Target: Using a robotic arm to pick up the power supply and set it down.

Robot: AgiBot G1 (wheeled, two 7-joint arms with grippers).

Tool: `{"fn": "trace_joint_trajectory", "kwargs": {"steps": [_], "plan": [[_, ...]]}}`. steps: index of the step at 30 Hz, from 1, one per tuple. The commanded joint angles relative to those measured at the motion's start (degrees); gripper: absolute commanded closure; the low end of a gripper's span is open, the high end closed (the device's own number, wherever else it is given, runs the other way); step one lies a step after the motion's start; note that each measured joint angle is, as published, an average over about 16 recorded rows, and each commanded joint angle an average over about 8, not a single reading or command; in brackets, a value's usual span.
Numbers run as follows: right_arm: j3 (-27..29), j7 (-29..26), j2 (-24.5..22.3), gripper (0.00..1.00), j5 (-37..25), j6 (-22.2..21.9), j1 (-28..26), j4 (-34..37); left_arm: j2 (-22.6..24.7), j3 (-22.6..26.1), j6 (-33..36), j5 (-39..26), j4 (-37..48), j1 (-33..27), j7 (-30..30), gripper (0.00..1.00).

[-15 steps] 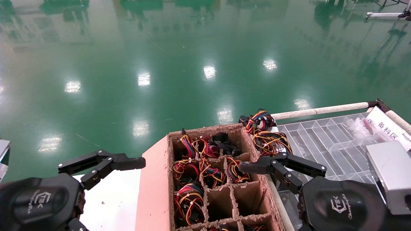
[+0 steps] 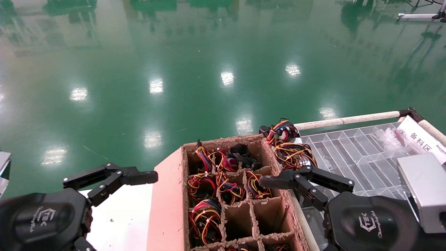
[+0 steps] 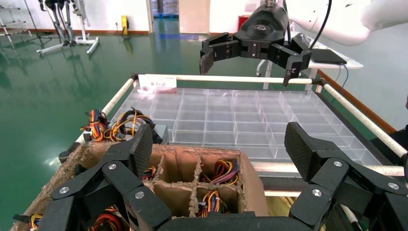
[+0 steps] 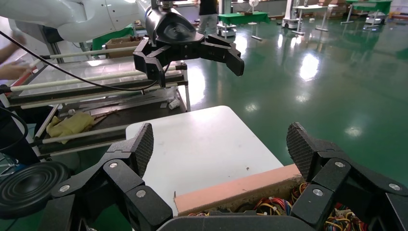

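Several power supplies sit in a compartmented cardboard box (image 2: 167, 209); mostly their wire bundles show, such as one (image 2: 205, 218). Two more bundles (image 2: 292, 153) lie just outside the box's far right corner, and one of them shows a grey metal body (image 3: 161, 134). My right gripper (image 4: 220, 142) hangs open beside the box's right wall, with nothing between its fingers. My left gripper (image 3: 219, 144) is open too, above the white table left of the box. Neither one touches a power supply.
A clear divided tray (image 2: 352, 150) with a white rail (image 2: 348, 120) and a label card (image 2: 421, 139) lies right of the box. The white table (image 2: 122, 216) lies on its left. Two near compartments (image 2: 238, 223) hold nothing. Green floor lies beyond.
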State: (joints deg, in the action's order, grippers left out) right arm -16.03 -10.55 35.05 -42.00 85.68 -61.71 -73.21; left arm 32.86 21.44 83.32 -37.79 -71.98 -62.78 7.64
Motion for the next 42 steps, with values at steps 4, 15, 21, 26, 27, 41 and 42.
{"fn": "trace_joint_trajectory", "kwargs": {"steps": [4, 15, 21, 26, 27, 41, 42], "plan": [[0.0, 0.0, 0.0, 0.00, 0.0, 0.0, 0.0, 0.0, 0.0, 0.0, 0.0, 0.0, 0.0, 0.0, 0.0, 0.00], [0.0, 0.0, 0.0, 0.00, 0.0, 0.0, 0.0, 0.0, 0.0, 0.0, 0.0, 0.0, 0.0, 0.0, 0.0, 0.00], [0.0, 0.0, 0.0, 0.00, 0.0, 0.0, 0.0, 0.0, 0.0, 0.0, 0.0, 0.0, 0.0, 0.0, 0.0, 0.00], [0.0, 0.0, 0.0, 0.00, 0.0, 0.0, 0.0, 0.0, 0.0, 0.0, 0.0, 0.0, 0.0, 0.0, 0.0, 0.00], [0.0, 0.0, 0.0, 0.00, 0.0, 0.0, 0.0, 0.0, 0.0, 0.0, 0.0, 0.0, 0.0, 0.0, 0.0, 0.00], [0.0, 0.0, 0.0, 0.00, 0.0, 0.0, 0.0, 0.0, 0.0, 0.0, 0.0, 0.0, 0.0, 0.0, 0.0, 0.00], [0.0, 0.0, 0.0, 0.00, 0.0, 0.0, 0.0, 0.0, 0.0, 0.0, 0.0, 0.0, 0.0, 0.0, 0.0, 0.00]]}}
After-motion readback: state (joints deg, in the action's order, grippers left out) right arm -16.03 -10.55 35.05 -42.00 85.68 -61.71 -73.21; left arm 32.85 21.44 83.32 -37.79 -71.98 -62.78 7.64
